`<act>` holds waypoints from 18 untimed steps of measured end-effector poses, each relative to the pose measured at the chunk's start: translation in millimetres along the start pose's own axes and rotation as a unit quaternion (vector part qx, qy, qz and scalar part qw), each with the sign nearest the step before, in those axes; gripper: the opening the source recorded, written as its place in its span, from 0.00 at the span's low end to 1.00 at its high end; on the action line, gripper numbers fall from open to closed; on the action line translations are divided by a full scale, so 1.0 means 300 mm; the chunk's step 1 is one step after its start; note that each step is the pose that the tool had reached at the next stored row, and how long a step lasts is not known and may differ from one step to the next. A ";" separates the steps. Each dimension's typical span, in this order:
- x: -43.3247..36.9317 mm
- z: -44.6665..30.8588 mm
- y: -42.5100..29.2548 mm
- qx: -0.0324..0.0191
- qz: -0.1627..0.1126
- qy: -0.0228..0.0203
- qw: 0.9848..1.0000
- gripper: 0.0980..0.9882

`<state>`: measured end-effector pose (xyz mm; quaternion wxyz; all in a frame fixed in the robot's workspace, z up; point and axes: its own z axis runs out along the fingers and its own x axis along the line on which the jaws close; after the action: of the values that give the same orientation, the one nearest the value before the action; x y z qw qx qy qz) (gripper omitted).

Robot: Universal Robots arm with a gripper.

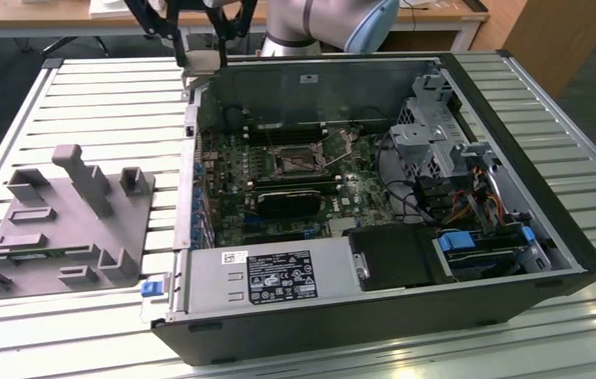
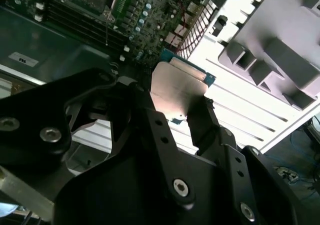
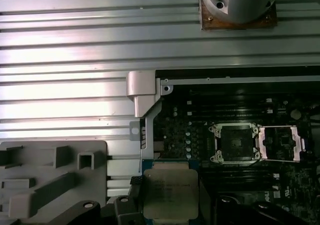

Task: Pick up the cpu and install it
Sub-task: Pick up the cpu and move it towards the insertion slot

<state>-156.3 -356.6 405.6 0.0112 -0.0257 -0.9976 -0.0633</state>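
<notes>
**Q:** What does the gripper [image 2: 174,104] carry?

**A:** The cpu [image 2: 177,87], a flat chip with a silver top and a thin green edge. It is clamped between the two black fingers [image 2: 149,122]. The jaws are drawn in to the chip's width and press on its opposite edges.

**Q:** Where does the chip sit in the scene?

**A:** In the exterior view the gripper [image 1: 200,41] hangs over a corner of the open computer case [image 1: 382,324], with the chip below the fingers. In the first wrist view the motherboard socket [image 3: 235,143] lies beyond the fingertips to one side, well apart from the chip. Its metal load frame [image 3: 280,144] is swung open just beside it. On the fingers' other side, the grey fixture [image 3: 50,175] rests on the slatted table [image 3: 75,50].
</notes>
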 end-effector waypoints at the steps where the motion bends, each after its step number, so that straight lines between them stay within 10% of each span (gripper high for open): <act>1: -0.006 0.000 0.000 0.000 0.000 0.000 1.000 0.49; 18: -0.147 0.003 0.007 0.000 0.000 0.000 1.000 0.49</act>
<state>-112.2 -356.6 403.8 0.0112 -0.0257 -0.9976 -0.0632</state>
